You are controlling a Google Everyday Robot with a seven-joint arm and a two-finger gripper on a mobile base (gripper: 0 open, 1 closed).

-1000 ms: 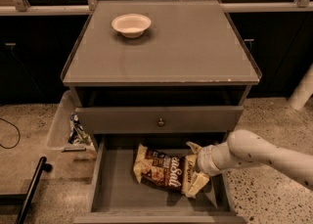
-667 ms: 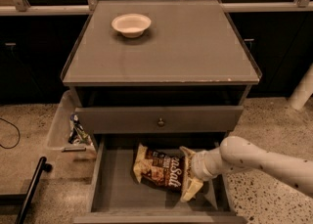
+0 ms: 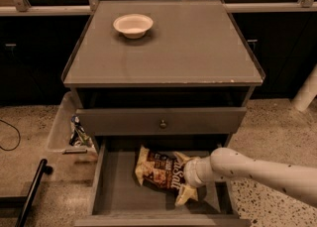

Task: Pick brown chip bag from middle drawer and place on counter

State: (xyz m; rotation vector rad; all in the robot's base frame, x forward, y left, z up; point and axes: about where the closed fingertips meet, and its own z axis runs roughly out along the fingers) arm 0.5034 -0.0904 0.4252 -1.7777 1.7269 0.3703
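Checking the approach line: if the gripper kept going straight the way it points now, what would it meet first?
The brown chip bag in the middle drawer: the gripper is aimed straight into it and likely touches it already, though depth is unclear.

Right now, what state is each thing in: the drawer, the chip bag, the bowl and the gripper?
Middle drawer: pulled open.
Brown chip bag: lying crumpled inside the drawer.
Bowl: upright and empty on the counter.
Gripper: down in the drawer, against the bag.
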